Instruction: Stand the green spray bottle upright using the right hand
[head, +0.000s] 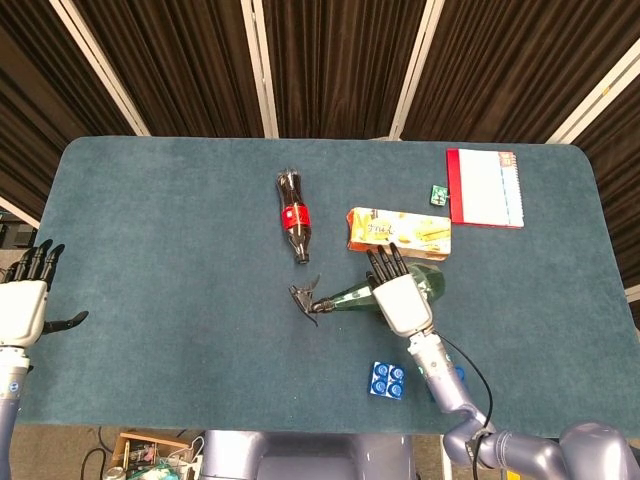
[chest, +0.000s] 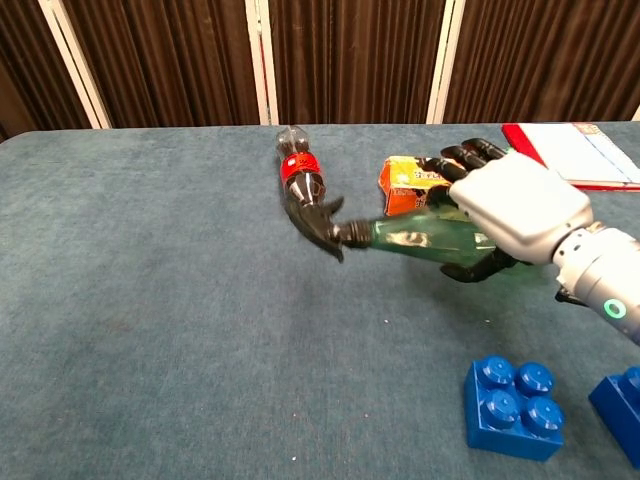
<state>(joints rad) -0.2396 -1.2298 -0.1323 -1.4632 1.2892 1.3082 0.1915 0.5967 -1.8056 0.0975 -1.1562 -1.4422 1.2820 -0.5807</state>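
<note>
The green spray bottle (chest: 420, 238) is off the table, held roughly level with its black trigger head (chest: 318, 224) pointing left. My right hand (chest: 505, 215) grips its body from above, fingers wrapped around it. In the head view the same bottle (head: 345, 296) shows left of the right hand (head: 398, 298), with the nozzle (head: 304, 298) toward table centre. My left hand (head: 24, 308) hangs open at the table's left edge, far from the bottle.
A cola bottle (head: 292, 216) lies on its side behind the nozzle. An orange snack box (head: 398, 231) lies just behind my right hand. Blue bricks (chest: 512, 407) sit near the front right. A red-edged notebook (head: 485, 187) and a small green item (head: 438, 193) lie at the back right.
</note>
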